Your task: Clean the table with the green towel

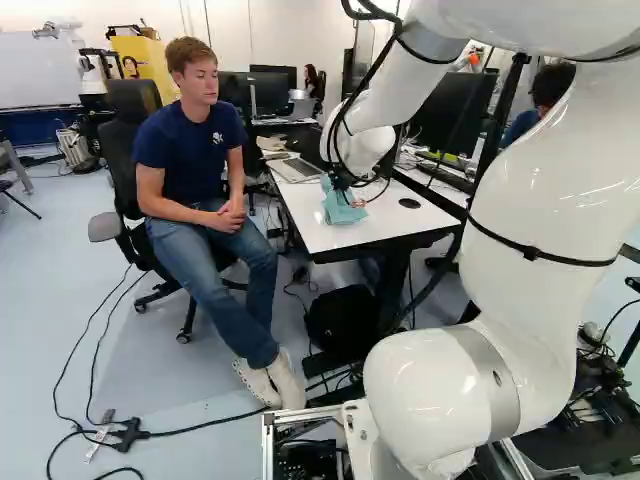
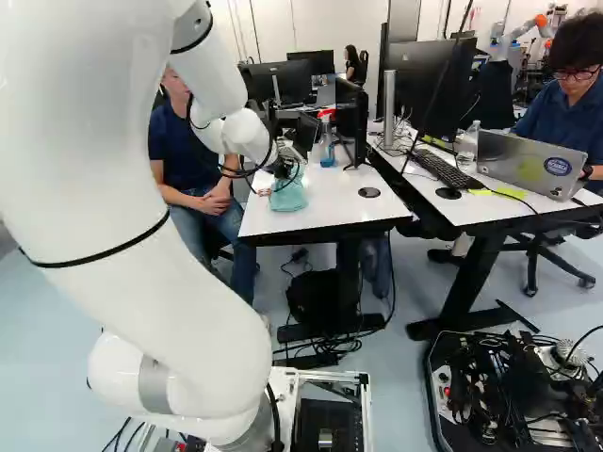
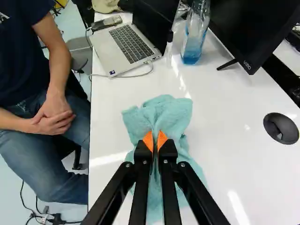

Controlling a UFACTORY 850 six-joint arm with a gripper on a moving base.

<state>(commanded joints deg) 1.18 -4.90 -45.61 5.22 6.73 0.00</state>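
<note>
In the left base view, rightward past a seated, navy-clad person [image 1: 190,145] and an open silver laptop [image 1: 297,170]: pinching a blue-green cloth towel [image 3: 166,115], bunched on the glossy white tabletop [image 3: 234,150], with the black two-fingered gripper [image 3: 155,139]. Likely light, limp and hard to damage (forgiving stuff), so best taken by a thick central fold, then dragged toward the round black disc [image 1: 410,203].

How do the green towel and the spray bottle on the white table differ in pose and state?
The towel lies crumpled and spread; the bottle stands upright.
The towel is pinched between the gripper's fingers; the bottle stands free of them.
The towel is opaque cloth; the bottle is clear, with blue liquid inside.
Both are on the white table.
</note>
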